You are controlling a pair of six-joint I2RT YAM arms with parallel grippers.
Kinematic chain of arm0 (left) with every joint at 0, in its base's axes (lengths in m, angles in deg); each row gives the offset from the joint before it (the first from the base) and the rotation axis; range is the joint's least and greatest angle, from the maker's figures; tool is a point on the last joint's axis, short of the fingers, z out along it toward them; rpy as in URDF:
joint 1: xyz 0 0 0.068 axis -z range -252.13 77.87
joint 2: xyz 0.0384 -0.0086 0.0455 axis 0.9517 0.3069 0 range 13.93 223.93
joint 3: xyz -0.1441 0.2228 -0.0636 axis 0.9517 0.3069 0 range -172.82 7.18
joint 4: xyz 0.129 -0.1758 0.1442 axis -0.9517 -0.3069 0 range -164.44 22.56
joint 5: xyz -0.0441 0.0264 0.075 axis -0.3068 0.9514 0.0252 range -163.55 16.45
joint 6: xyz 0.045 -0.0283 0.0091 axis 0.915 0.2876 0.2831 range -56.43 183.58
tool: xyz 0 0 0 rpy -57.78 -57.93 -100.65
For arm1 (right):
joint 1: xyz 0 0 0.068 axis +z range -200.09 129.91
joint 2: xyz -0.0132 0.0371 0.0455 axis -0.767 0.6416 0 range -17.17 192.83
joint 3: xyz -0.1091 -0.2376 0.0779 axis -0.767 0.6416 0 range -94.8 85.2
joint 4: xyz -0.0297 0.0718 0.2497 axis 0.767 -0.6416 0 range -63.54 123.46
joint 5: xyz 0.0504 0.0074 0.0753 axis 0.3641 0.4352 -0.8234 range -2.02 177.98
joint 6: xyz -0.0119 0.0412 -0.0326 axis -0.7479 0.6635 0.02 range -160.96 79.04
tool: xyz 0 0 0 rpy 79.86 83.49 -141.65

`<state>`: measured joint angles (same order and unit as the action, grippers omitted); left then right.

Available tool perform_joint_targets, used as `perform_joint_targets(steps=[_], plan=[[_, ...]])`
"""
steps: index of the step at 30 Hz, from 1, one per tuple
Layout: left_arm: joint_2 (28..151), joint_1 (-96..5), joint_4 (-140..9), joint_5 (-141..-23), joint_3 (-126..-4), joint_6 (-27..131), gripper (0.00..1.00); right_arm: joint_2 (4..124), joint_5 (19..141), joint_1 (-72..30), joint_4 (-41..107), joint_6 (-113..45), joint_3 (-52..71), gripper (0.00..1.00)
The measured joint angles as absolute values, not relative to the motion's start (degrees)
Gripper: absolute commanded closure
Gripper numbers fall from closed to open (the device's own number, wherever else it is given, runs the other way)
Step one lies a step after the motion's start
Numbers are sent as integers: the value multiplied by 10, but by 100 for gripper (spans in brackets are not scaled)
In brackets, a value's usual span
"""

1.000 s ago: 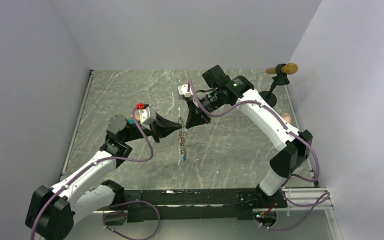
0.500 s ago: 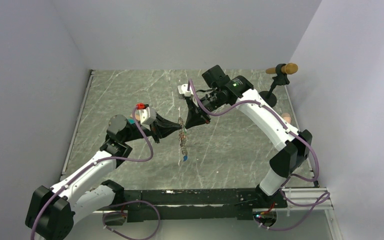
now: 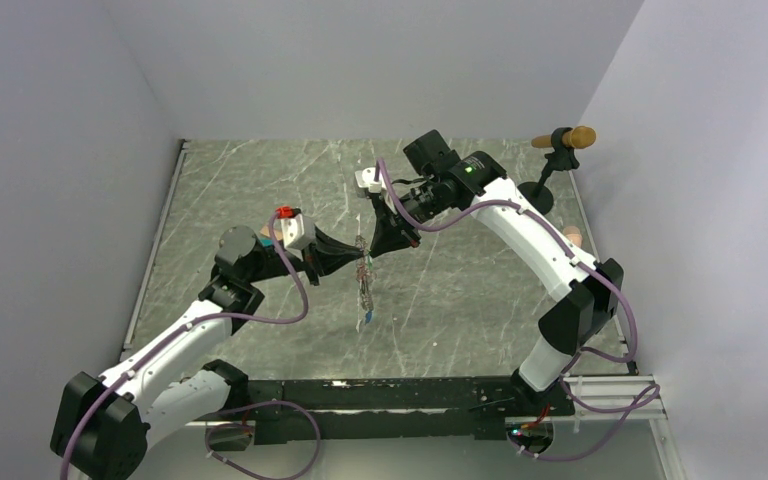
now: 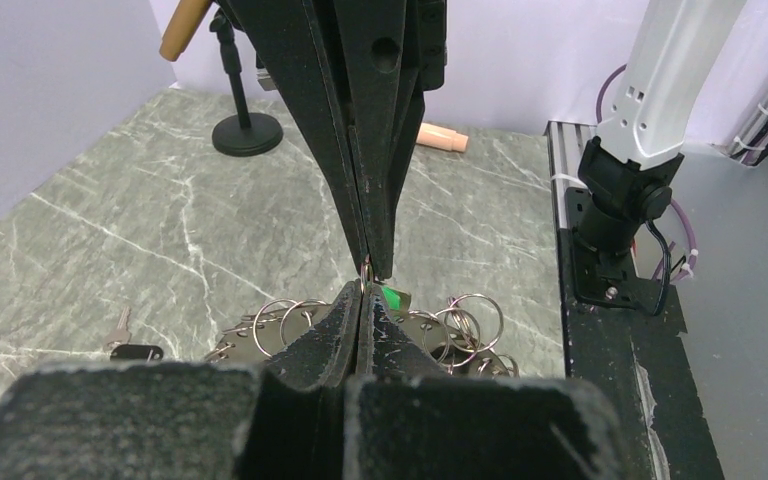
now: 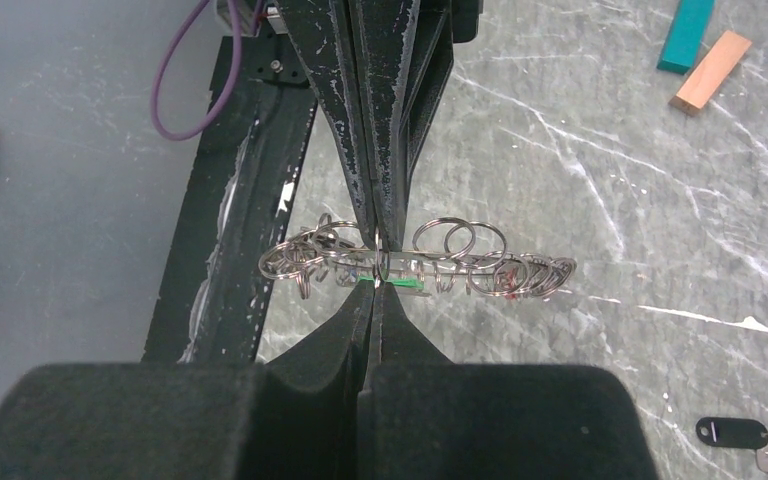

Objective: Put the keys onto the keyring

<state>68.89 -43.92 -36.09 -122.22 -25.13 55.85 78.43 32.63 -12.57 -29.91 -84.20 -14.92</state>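
The keyring (image 3: 364,283) is a bundle of thin metal rings held in the air between both grippers, above the table. In the right wrist view it stretches sideways (image 5: 460,262). My left gripper (image 3: 358,258) is shut and my right gripper (image 3: 372,254) is shut, tip to tip, both pinching one small ring of the keyring. The green key (image 5: 392,284) lies right beside the fingertips and also shows in the left wrist view (image 4: 393,298). A blue bit (image 3: 367,318) hangs at the keyring's lower end. The left gripper (image 4: 363,292) and right gripper (image 5: 375,292) show shut jaws.
A black-headed key (image 5: 732,432) lies on the marble table (image 3: 460,290), also in the left wrist view (image 4: 136,350). Teal block (image 5: 687,35) and tan block (image 5: 710,72) lie together. A microphone stand (image 3: 550,170) is at the back right, a wooden peg (image 4: 441,138) near it.
My left wrist has shifted slightly toward the right. Both grippers stay shut on the keyring at the same spot.
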Motion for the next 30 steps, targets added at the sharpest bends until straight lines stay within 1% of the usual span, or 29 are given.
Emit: perform_joint_targets(steps=[30], plan=[[707,-439,-493,-1239,-303,617,100,796,355,-118,-305,-842,-149,100]])
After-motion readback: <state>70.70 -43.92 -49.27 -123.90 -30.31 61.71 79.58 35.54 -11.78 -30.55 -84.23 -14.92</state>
